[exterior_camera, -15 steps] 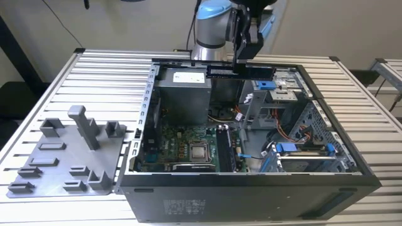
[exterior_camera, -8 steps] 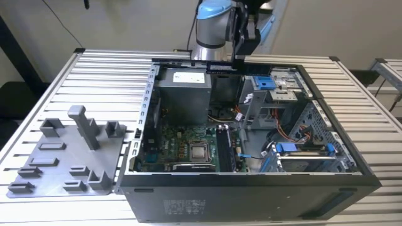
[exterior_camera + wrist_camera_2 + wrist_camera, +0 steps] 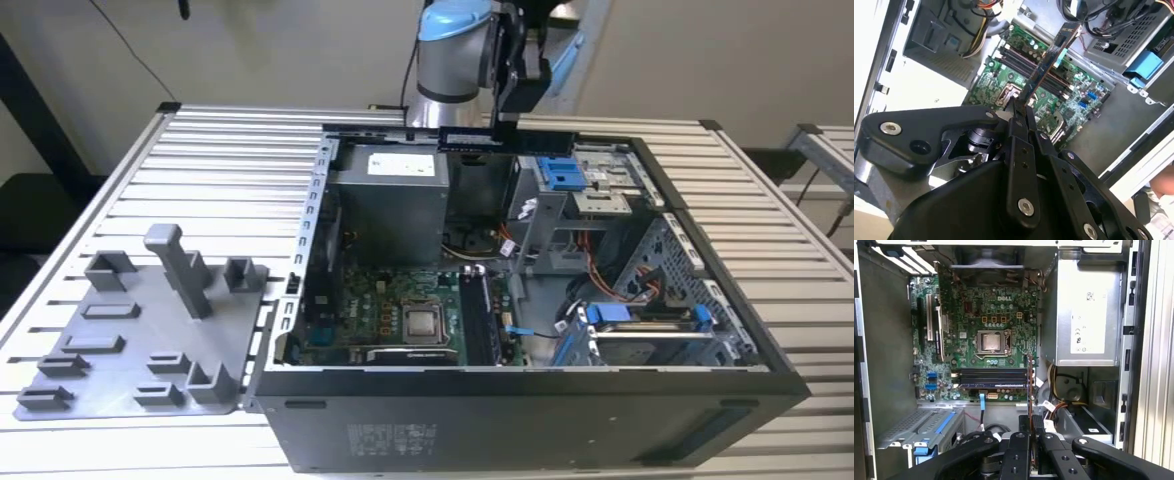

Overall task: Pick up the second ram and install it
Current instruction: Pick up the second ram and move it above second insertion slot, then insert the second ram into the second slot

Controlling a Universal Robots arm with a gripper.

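Our hand (image 3: 509,130) is clenched on the second ram (image 3: 467,141), held level at the top centre of the exterior view, above the open case (image 3: 534,425). It looks crosswise to the memory slots (image 3: 993,375), so we judge it needs turning parallel to them and keeping square.

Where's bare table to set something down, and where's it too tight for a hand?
Bare slats of the table between the grey fixture tray and the far edge, and a strip along the case on the exterior view's right. Crowded: inside the case, with motherboard, cables and drive bays; the gripper holds the second ram above it.
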